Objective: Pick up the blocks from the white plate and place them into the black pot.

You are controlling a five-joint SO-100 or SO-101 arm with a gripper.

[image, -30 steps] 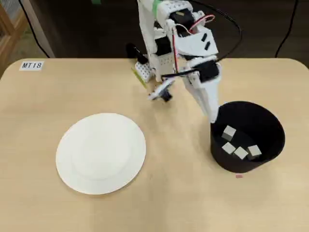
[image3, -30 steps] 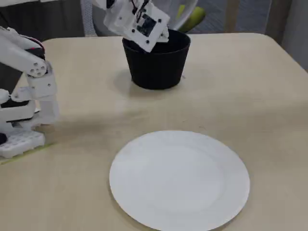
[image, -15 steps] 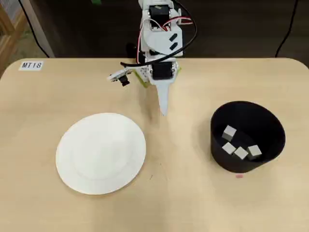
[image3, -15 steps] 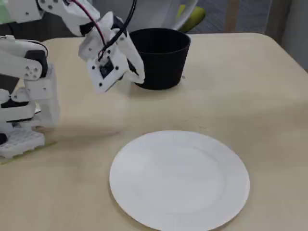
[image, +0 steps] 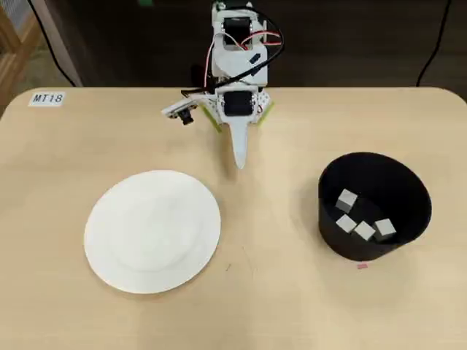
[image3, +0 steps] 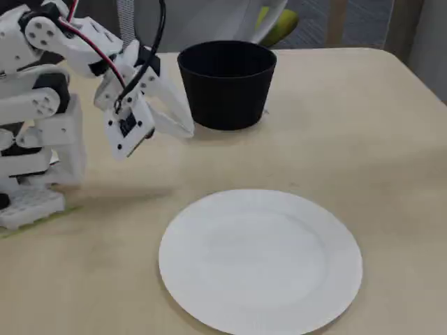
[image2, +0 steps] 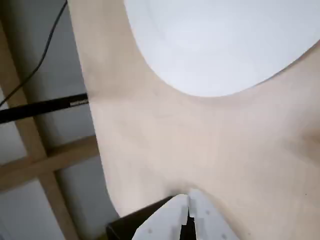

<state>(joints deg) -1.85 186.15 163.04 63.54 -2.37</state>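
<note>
On the left of the overhead view, the large round white plate [image: 152, 231] lies bare, nothing left to collect. In the middle, the white two-finger gripper [image: 239, 162] hangs above the pale wooden table [image: 277, 306], fingers pressed together and holding nothing. On the right, the matte black bucket-like pot [image: 373, 207] holds all four small pale wood blocks [image: 363, 230], so the job looks finished. A second ago the gripper hung over the pot's rim; now it has swung back toward the base
</note>
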